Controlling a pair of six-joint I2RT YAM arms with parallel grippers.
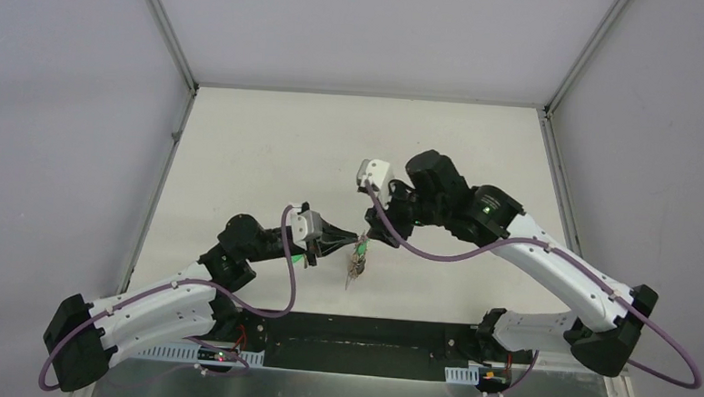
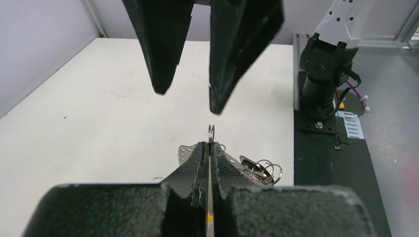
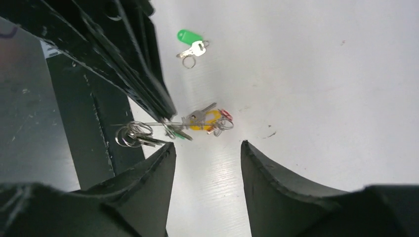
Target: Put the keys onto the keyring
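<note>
White table [image 1: 269,158], spread beneath the keyring [image 2: 211,132] on every side. Left arm [image 1: 170,303], white with black joints, reaching to the keyring from its left in the top view. Right arm [image 1: 554,268], built alike, bending down to the keyring from its right. Purple cable [image 1: 436,253] looped along each arm.

Left gripper [image 2: 211,147]: jaws pressed fully together on the keyring, with the thin grey wire seen edge-on between the fingertips and standing a little proud of them. Right gripper [image 3: 207,148]: jaws parted to a moderate gap, nothing between them, tips just short of the keyring and not touching it.

Keyring itself: large, thin, grey, pinched at one spot of its rim by the left gripper alone. Strung on the keyring, just beside the grip: silver keys with yellow and red caps [image 3: 207,120]. On the other side of the grip, a bunch of small split rings [image 3: 129,136].

Green-capped key [image 3: 190,42]: loose and flat on the table, with a small ring of its own attached, well apart from the keyring and beyond it in the right wrist view.
</note>
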